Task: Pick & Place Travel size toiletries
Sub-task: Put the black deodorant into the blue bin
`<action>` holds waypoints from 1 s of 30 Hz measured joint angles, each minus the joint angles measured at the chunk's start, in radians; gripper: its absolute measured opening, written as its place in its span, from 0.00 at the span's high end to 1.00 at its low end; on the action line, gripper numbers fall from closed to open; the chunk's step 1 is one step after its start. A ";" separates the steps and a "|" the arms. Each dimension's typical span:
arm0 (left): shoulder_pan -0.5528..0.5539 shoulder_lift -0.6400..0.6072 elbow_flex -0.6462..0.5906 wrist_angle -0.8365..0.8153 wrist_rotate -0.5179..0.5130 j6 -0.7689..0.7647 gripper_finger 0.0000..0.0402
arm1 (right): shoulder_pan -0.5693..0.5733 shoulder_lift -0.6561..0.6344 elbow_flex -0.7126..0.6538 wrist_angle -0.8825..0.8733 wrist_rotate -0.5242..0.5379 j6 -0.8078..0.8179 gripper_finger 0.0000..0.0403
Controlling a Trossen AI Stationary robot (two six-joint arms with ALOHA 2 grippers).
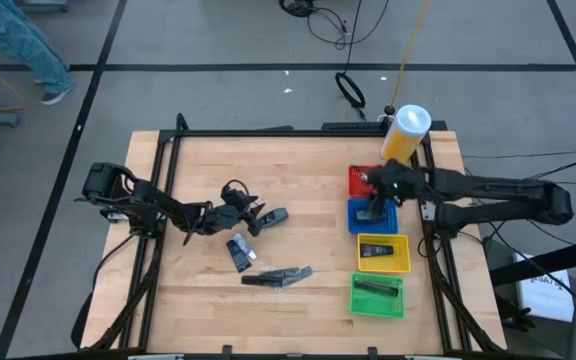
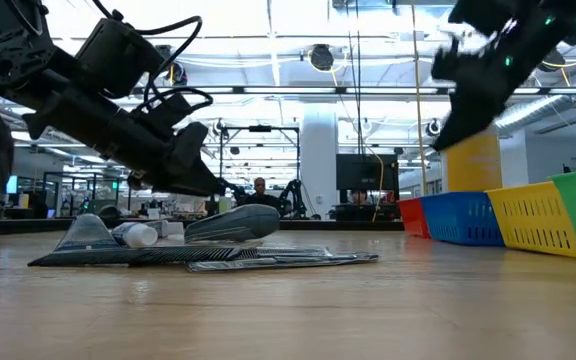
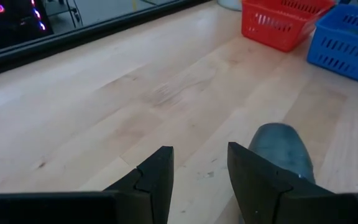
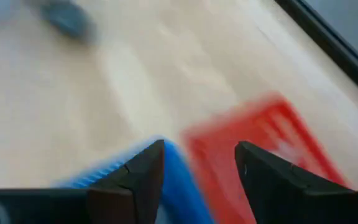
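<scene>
Over the desk's (image 1: 298,180) left-centre, the left end effector (image 1: 251,217) sits low with fingers spread and nothing between them. A dark grey tube (image 3: 283,149) lies just beside one finger, not yet straddled. Looks like the approach stage of a pick.

Remaining toiletries: the grey tube (image 1: 274,215) by the left end effector, a small bottle (image 1: 239,252) a little nearer the front edge, and flat dark sachets (image 1: 278,277) beyond that. All lie loose on open wood, well apart from the baskets.

Right end effector (image 1: 376,207) is over the blue basket (image 1: 360,222), right by the red basket (image 1: 356,176). Fingers spread, empty in the wrist view. My read: it is free for its next pick. The yellow basket (image 1: 402,262) and green basket (image 1: 398,302) each hold a dark item already.

Next move for the left arm, as I judge it: shift sideways so the tube sits between the fingers, then drop and close. Tube is rounded, may roll off a one-sided touch.

Clearance:
- Wide bare wood between the toiletries and the basket column, so the carry path is open.
- Baskets sit tight against the right frame rail, with the yellow canister (image 1: 405,132) just behind the red one. Little margin there.
- Both arms could meet mid-desk if the right one heads for the same pile.
</scene>
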 joint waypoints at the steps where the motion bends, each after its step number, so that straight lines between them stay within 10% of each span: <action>1: 0.000 0.000 0.001 0.001 0.000 0.003 0.63 | 0.048 0.001 -0.010 0.063 0.000 0.006 0.55; 13: -0.001 0.000 0.010 0.002 0.020 0.049 0.63 | 0.440 0.332 -0.124 0.815 0.142 -0.122 0.66; 30: 0.003 0.000 0.010 0.122 0.097 0.165 0.63 | 0.523 0.690 -0.124 1.261 0.320 -0.182 0.76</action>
